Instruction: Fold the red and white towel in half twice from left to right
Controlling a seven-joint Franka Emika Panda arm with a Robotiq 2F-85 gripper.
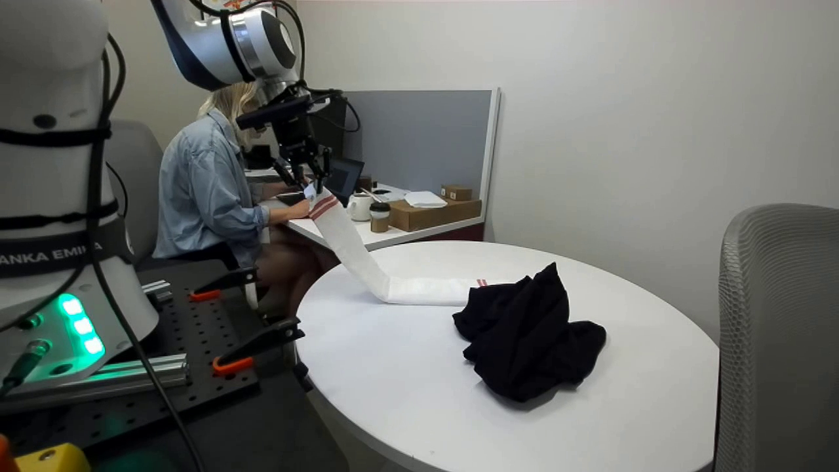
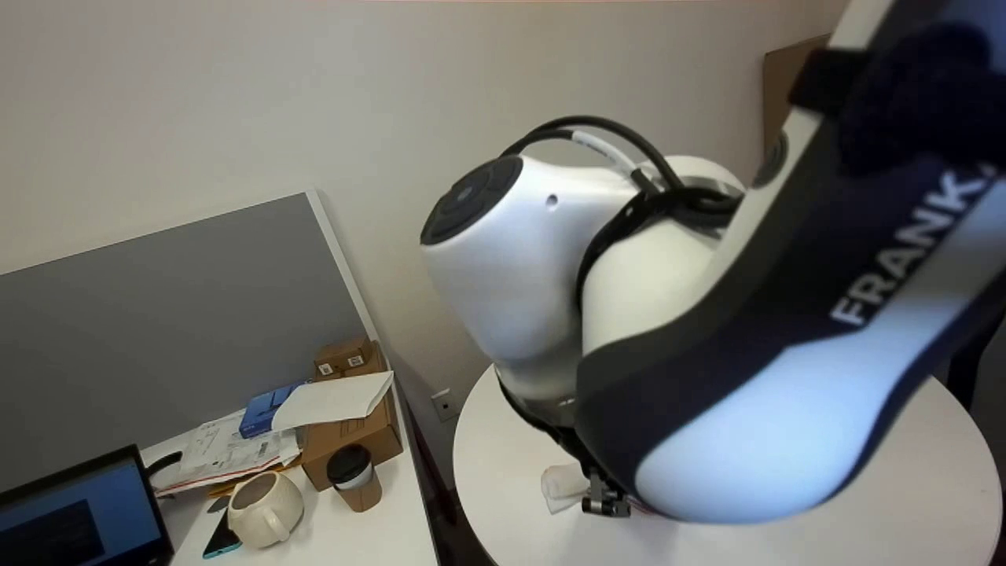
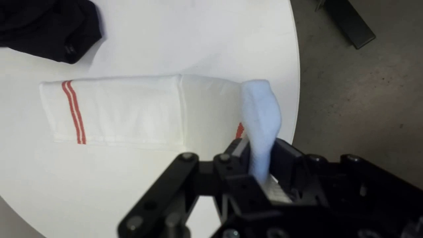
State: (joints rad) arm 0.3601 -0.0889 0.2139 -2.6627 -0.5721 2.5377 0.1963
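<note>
The white towel [image 1: 426, 292] with red double stripes near its ends is a long narrow strip. One part lies flat on the round table, and the other part rises at a slant to my gripper [image 1: 307, 182]. In the wrist view the flat part of the towel [image 3: 132, 112] shows a striped end at left and a crease in the middle. My gripper [image 3: 261, 148] is shut on the towel's raised end, which bunches between the fingers and stands above the tabletop near the table edge. In an exterior view my arm hides most of the towel [image 2: 562, 481].
A crumpled black cloth [image 1: 531, 334] lies on the white round table [image 1: 393, 387], close to the towel's flat end. A person [image 1: 206, 177] sits at a desk behind the gripper. A mug [image 1: 360, 206], a paper cup [image 1: 379, 217] and boxes [image 1: 436, 215] stand on that desk.
</note>
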